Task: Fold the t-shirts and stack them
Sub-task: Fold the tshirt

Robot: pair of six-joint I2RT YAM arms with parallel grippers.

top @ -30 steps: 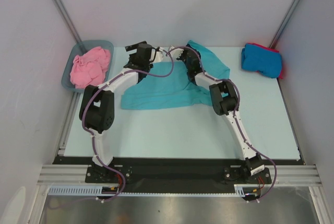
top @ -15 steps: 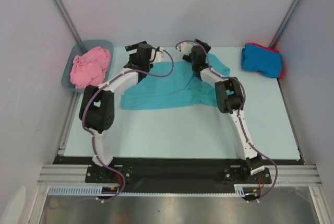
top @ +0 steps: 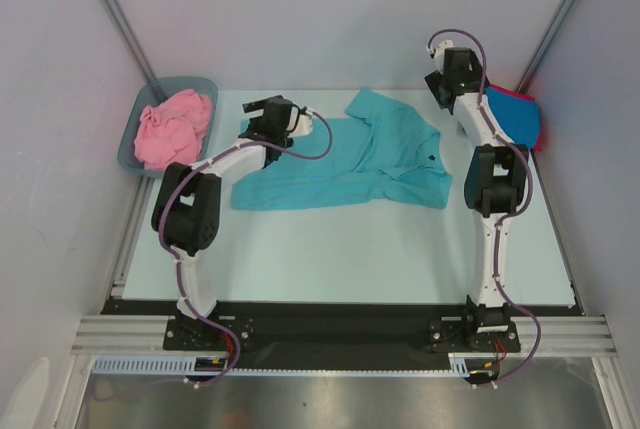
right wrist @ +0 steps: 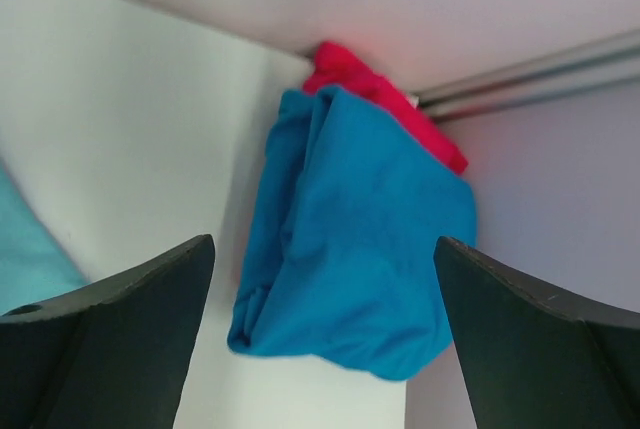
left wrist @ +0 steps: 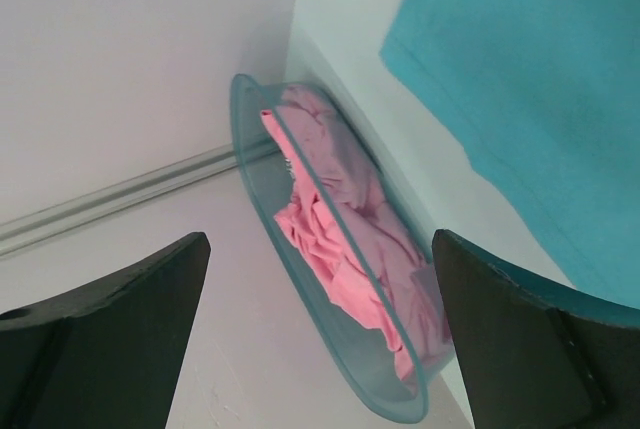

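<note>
At the far left corner of the pale table (top: 330, 249) sits a grey-blue oval plastic tub (top: 128, 149) (left wrist: 250, 164). A crumpled pink cloth t-shirt (top: 175, 124) (left wrist: 340, 219) lies heaped inside it.

Just right of the tub, the left gripper (top: 256, 114) (left wrist: 320, 241) hangs above the table by the upper left edge of the teal shirt. Its dark fingers (left wrist: 130, 329) stand wide apart with nothing between them, and its wrist camera looks towards the tub.

A teal short-sleeved cloth t-shirt (top: 340, 164) (left wrist: 540, 79) lies spread out and somewhat rumpled across the far middle of the table. No gripper holds it.

Further right, the right arm reaches up and back, and the right gripper (top: 448, 77) (right wrist: 325, 244) hovers near the far right corner. Its fingers (right wrist: 120, 339) are spread wide and empty.

Beneath and beyond that gripper, a folded bright blue cloth t-shirt (top: 515, 119) (right wrist: 360, 249) rests on top of a red cloth t-shirt (top: 532, 101) (right wrist: 375, 84). The red one peeks out at the far and right edges, tight against the corner of the enclosure.
</note>
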